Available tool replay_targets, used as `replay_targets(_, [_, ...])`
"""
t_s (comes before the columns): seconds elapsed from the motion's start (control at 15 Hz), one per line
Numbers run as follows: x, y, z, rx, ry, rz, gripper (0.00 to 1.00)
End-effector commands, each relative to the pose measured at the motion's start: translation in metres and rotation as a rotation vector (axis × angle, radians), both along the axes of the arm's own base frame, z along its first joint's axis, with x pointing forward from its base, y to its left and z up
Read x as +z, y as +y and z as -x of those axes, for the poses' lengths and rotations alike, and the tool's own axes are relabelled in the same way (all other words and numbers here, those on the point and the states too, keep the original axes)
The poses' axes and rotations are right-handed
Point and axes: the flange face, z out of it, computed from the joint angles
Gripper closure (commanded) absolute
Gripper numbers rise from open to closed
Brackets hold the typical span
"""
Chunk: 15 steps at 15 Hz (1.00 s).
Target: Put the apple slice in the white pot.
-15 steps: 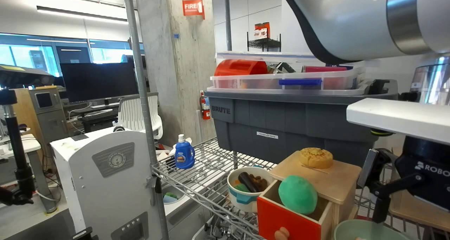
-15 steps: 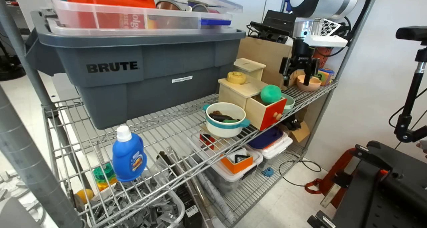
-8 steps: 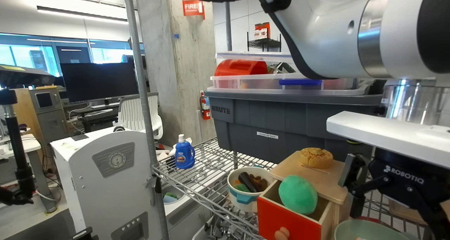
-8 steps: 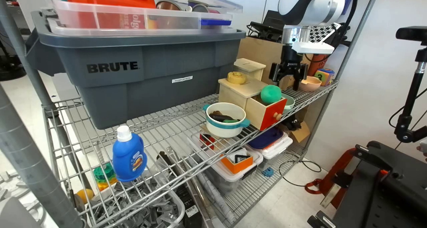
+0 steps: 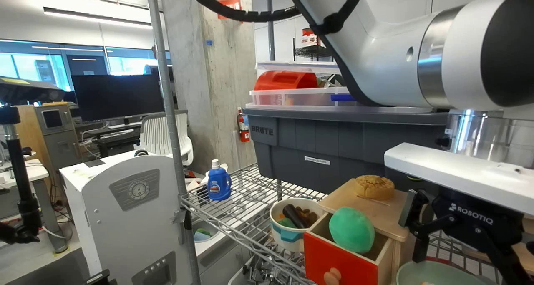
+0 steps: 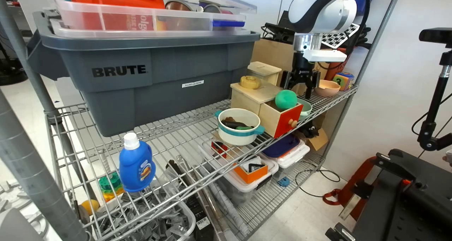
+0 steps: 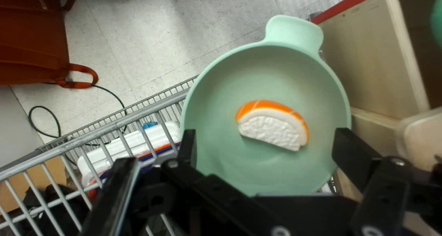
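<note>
While the empty, spread pincer [image 7: 265, 141] hangs above the orange-edged slice [image 7: 271, 125] in the green bowl [image 7: 293, 66], grasp and transfer to the farther white pot [image 6: 235, 138] appear outstanding.

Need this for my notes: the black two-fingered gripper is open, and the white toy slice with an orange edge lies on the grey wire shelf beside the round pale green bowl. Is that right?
Not quite: the white toy slice with an orange edge lies inside the pale green bowl, not beside it, as the wrist view shows. The gripper is open, as you say.
</note>
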Motion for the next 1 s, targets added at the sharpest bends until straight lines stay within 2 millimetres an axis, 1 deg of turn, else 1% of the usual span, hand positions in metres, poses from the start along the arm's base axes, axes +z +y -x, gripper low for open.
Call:
replay_targets(0.0, [-0.0071,-0.0008,-0.0070,-0.004,-0.003,0.007,0.00])
replay_targets(0.47, [-0.0078,-0.0017,-0.0101,-0.003,-0.009,0.010,0.00])
replay_targets(0.93, [-0.0164,-0.0055,-0.0071,-0.002,-0.001,0.010,0.00])
